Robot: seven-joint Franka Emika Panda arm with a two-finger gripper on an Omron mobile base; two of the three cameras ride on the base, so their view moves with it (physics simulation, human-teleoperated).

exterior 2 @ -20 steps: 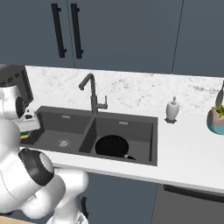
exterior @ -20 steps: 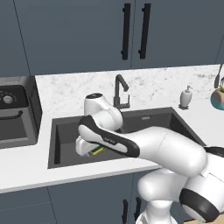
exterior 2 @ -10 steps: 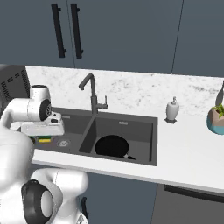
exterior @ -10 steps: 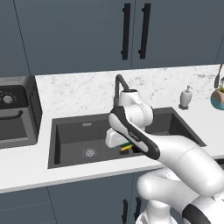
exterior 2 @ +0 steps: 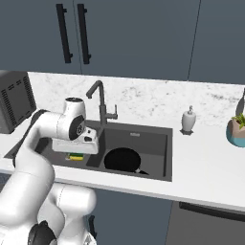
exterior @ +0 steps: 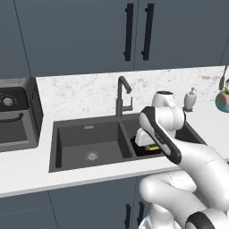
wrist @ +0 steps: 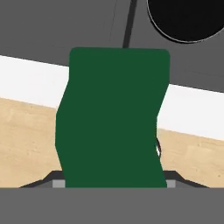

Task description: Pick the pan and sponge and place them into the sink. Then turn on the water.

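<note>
Fingers: the gripper point(exterior 2: 75, 155) is clamped on the sponge point(wrist: 113, 118), held above the sink point(exterior 2: 158, 170), left of centre in the right base view.
Sponge: green face fills the middle of the hand view.
Pan point(exterior 2: 123, 160): lies in the sink's right basin, black, at frame centre.
Tap point(exterior: 121, 95): upright behind the basins on the sink's dark rear rim.

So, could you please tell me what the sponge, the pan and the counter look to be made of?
Sponge: seemingly soft foam, matte green face over a yellow layer.
Pan: probably coated metal, uniformly matte black.
Counter: stone-like, plain white, smooth.
</note>
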